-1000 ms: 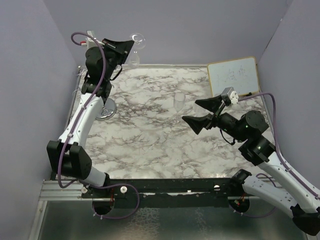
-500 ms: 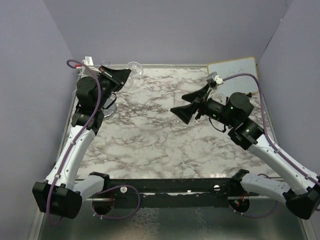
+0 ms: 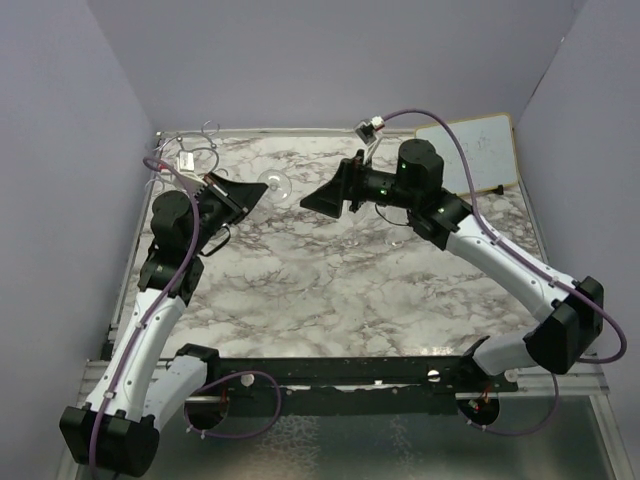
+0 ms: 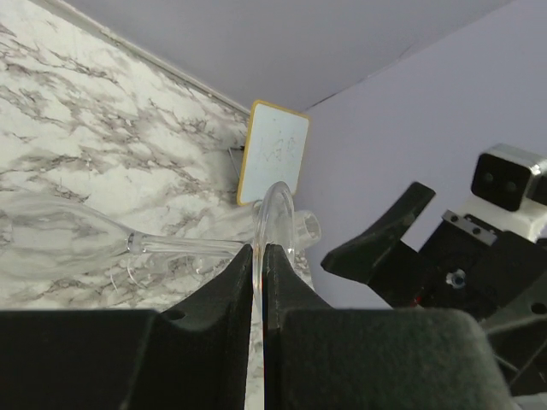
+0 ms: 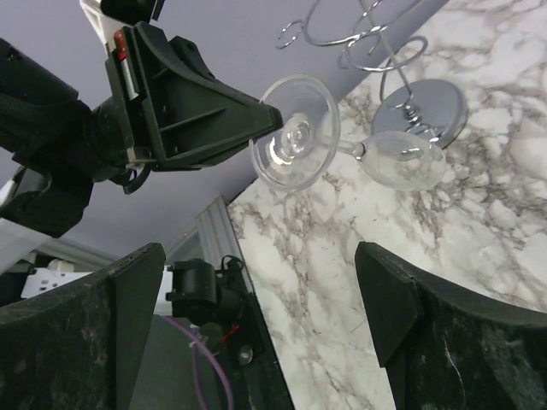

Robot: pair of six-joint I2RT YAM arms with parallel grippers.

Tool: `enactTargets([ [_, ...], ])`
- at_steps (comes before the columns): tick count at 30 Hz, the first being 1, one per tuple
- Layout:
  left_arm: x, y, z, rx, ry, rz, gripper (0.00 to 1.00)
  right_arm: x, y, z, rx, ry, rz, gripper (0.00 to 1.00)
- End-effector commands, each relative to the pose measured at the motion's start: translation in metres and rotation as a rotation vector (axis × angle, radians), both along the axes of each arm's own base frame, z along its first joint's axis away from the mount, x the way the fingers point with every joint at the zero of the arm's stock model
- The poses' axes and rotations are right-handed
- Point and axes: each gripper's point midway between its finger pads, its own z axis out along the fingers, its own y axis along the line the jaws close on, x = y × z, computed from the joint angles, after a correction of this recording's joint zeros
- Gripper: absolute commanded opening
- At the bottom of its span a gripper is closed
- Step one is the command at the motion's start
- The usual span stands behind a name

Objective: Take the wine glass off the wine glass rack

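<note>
Clear wine glass (image 5: pixel 295 141) pinched in left hand (image 4: pixel 260 254), lowered off rack (image 5: pixel 427 104), right hand (image 3: pixel 320 195) wide, nearer

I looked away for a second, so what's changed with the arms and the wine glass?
The left gripper, shut on the foot of the wine glass, carried it down and away from the wine glass rack. The open right gripper swung in from the right to face it. The whiteboard stayed put.
</note>
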Motion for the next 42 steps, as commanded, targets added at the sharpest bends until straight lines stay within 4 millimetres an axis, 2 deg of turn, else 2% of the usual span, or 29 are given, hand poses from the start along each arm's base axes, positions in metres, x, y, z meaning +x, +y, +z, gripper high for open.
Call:
enactTargets([
  [1, -0.024, -0.009, 0.015, -0.032, -0.06, -0.081, 0.0, -0.007, 0.019, 0.005, 0.044, 0.099, 0.107, 0.92],
  [6, -0.037, -0.013, 0.012, -0.038, -0.073, -0.128, 0.0, -0.002, 0.033, -0.004, 0.063, 0.15, 0.158, 0.8],
  [15, -0.051, -0.021, 0.017, -0.023, -0.123, -0.198, 0.0, -0.007, 0.046, -0.01, 0.132, 0.238, 0.25, 0.52],
  [29, -0.059, -0.026, 0.017, 0.014, -0.16, -0.247, 0.0, -0.018, 0.045, -0.012, 0.173, 0.261, 0.312, 0.17],
  [33, -0.06, -0.027, 0.02, 0.031, -0.181, -0.26, 0.0, -0.02, 0.044, -0.015, 0.159, 0.214, 0.324, 0.04],
  [35, -0.064, -0.028, 0.026, 0.054, -0.213, -0.275, 0.0, -0.019, 0.044, -0.015, 0.145, 0.164, 0.327, 0.01],
  [36, -0.065, -0.028, 0.029, 0.065, -0.228, -0.281, 0.04, -0.019, 0.043, -0.014, 0.138, 0.128, 0.329, 0.01],
  [40, -0.072, -0.026, 0.039, 0.129, -0.283, -0.284, 0.41, -0.021, 0.037, -0.007, 0.109, -0.063, 0.341, 0.01],
  [42, -0.074, -0.022, 0.042, 0.173, -0.294, -0.27, 0.52, -0.021, 0.033, -0.003, 0.09, -0.177, 0.332, 0.01],
])
